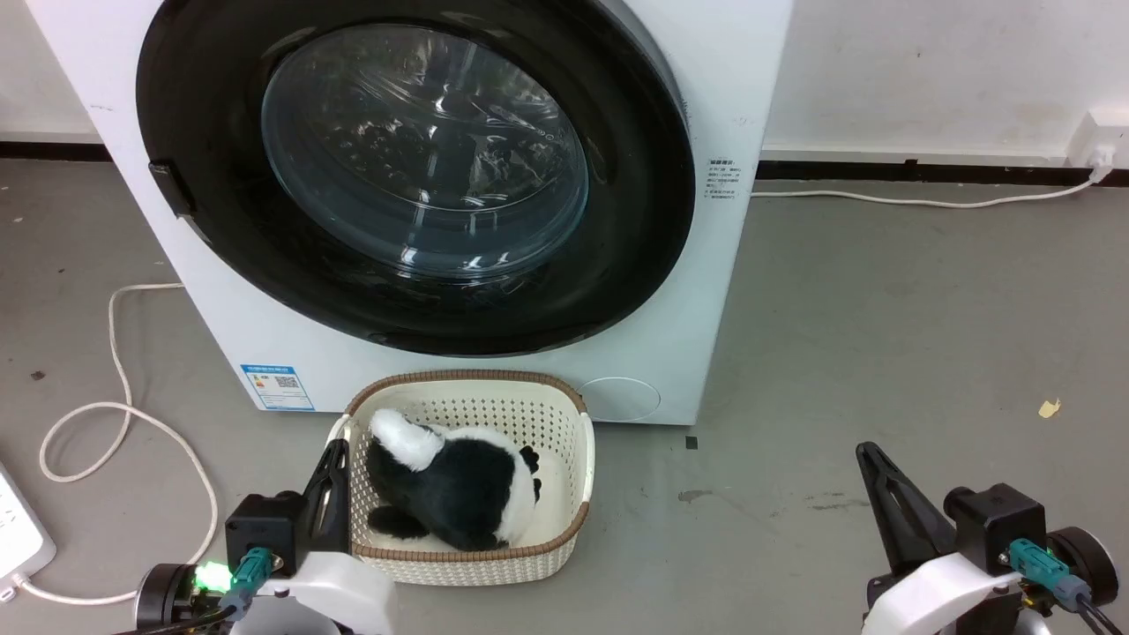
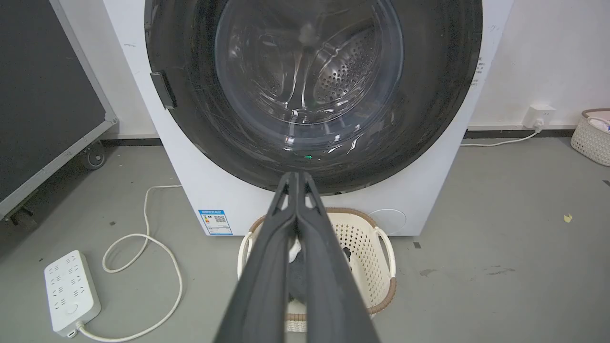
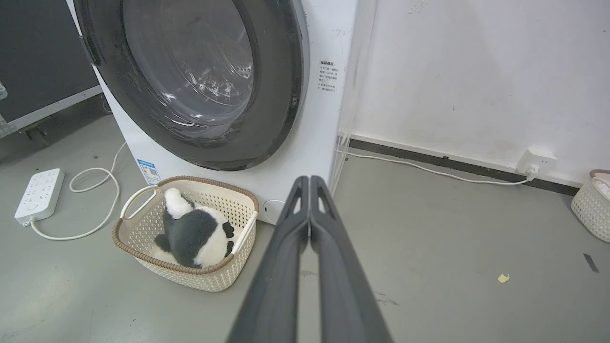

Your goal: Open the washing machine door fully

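Observation:
The white washing machine (image 1: 670, 335) stands ahead on the grey floor. Its round washing machine door (image 1: 644, 203) with glossy black rim and clear bulging window lies flat against the front, a dark handle latch (image 1: 172, 188) on its left edge. The steel drum shows through the glass in the left wrist view, where the door (image 2: 438, 95) is seen head-on. My left gripper (image 1: 336, 445) sits low at the lower left, shut and empty, beside the basket. My right gripper (image 1: 865, 450) sits at the lower right, shut and empty, well clear of the machine.
A cream basket (image 1: 564, 529) holding a black-and-white plush toy (image 1: 459, 485) stands on the floor right before the machine. A white power strip (image 2: 71, 290) and looped cable (image 1: 115, 414) lie at the left. A dark wheeled panel (image 2: 47, 95) is further left; a second basket (image 3: 591, 205) far right.

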